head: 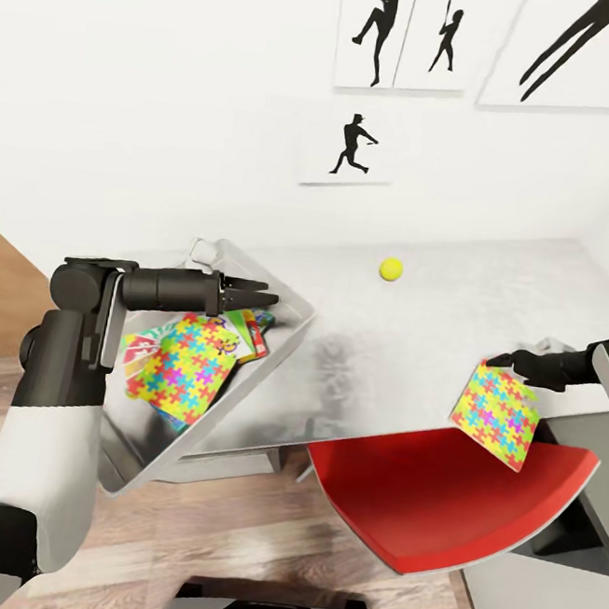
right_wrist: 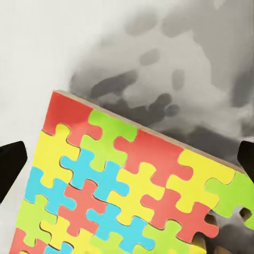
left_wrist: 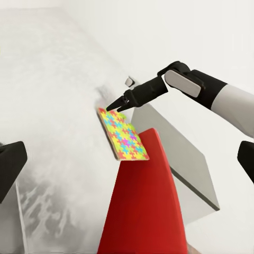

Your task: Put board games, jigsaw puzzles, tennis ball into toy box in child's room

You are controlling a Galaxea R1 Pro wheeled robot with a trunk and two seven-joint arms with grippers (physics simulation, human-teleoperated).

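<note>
Bright jigsaw-patterned cardboard, a jigsaw puzzle (head: 496,414), is seen with its upper corner near the open right gripper (head: 500,362) at four o'clock in the head view, tilted over the table (head: 455,302) edge and a red chair (head: 433,506). The left gripper (head: 266,297) is held above the toy box (head: 281,349) at nine o'clock, its fingers wide open and empty. Another puzzle (head: 188,367) and a SKIP-BO box (head: 250,330) are seen inside. The tennis ball (head: 391,269) lies at two o'clock.
</note>
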